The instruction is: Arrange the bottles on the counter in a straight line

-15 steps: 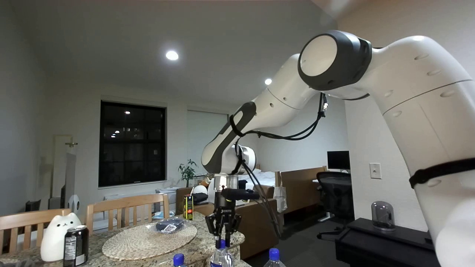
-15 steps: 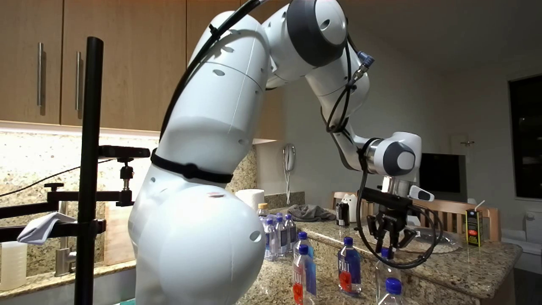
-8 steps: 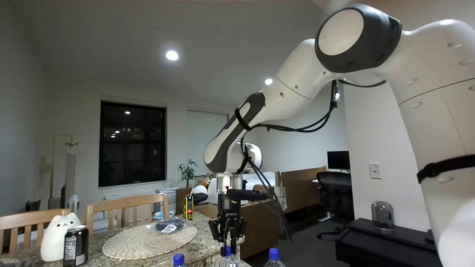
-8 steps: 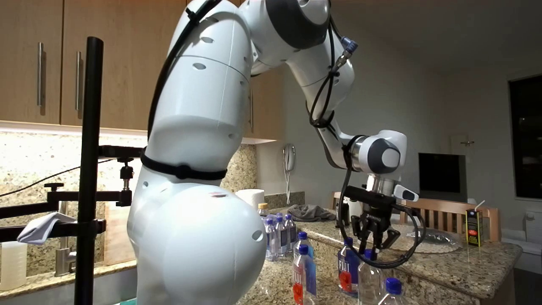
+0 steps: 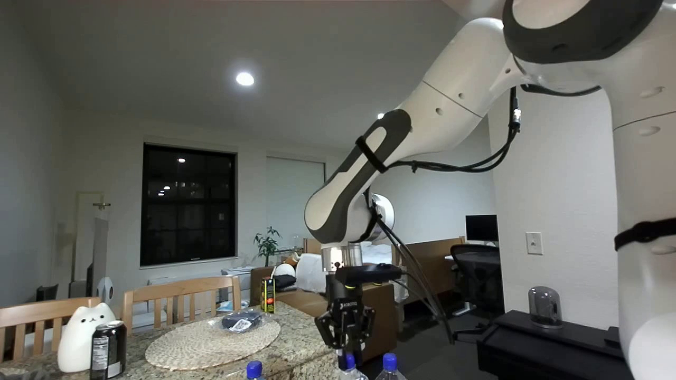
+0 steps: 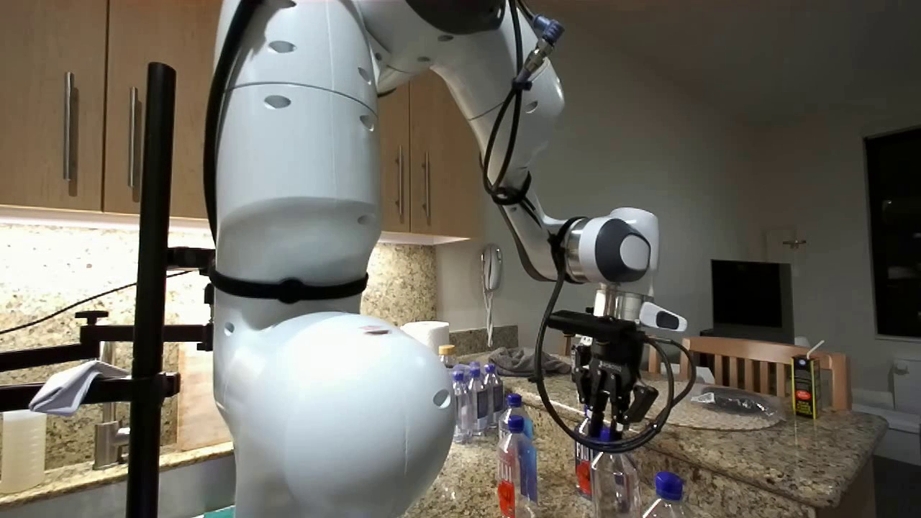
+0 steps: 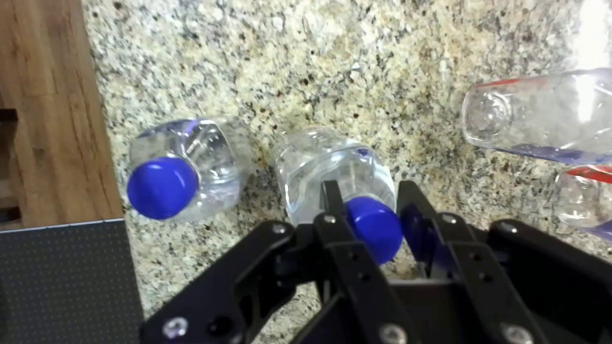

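Here the end effector point(image 7: 369, 188) clasps a bottle's cap point(image 7: 375, 230).

wrist view: close, down on counter point(image 7: 311, 57); exterior view: toward window point(image 5: 188, 205); exterior view: close to arm point(image 6: 302, 158); both exteriors share arm, mat point(image 5: 206, 347)

Counter point(image 6: 827, 446) is carrying bottles point(image 6: 514, 467) on its lower level. Mat point(image 5: 206, 348), can point(image 5: 109, 351), carton point(image 5: 268, 295), cat figure point(image 5: 82, 338), cloth point(image 6: 529, 362) are sitting on upper.
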Tool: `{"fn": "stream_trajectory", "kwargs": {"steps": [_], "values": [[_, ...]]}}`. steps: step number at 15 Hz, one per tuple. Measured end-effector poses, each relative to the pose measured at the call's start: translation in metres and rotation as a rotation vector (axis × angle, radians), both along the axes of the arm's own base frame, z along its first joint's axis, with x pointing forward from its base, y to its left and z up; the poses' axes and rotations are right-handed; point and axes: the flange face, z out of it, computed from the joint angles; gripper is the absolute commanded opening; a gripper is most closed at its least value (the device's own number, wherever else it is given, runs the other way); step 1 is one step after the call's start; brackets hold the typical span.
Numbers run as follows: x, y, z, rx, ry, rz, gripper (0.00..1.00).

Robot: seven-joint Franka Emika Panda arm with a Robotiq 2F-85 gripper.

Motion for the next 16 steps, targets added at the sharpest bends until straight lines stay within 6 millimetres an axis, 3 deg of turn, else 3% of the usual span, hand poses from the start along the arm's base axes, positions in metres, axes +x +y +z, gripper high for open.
{"fn": "stream_trajectory", "kwargs": {"steps": [4,8,16], "values": [[-0.029,-0.003,0.000,-0.044,0.015,-0.066,0.15],[-0.046,-0.005,-0.008,-0.052,0.033,-0.095,0.15],[-0.040,-0.022,-0.005,-0.012,-0.049,-0.180,0.15]]}}
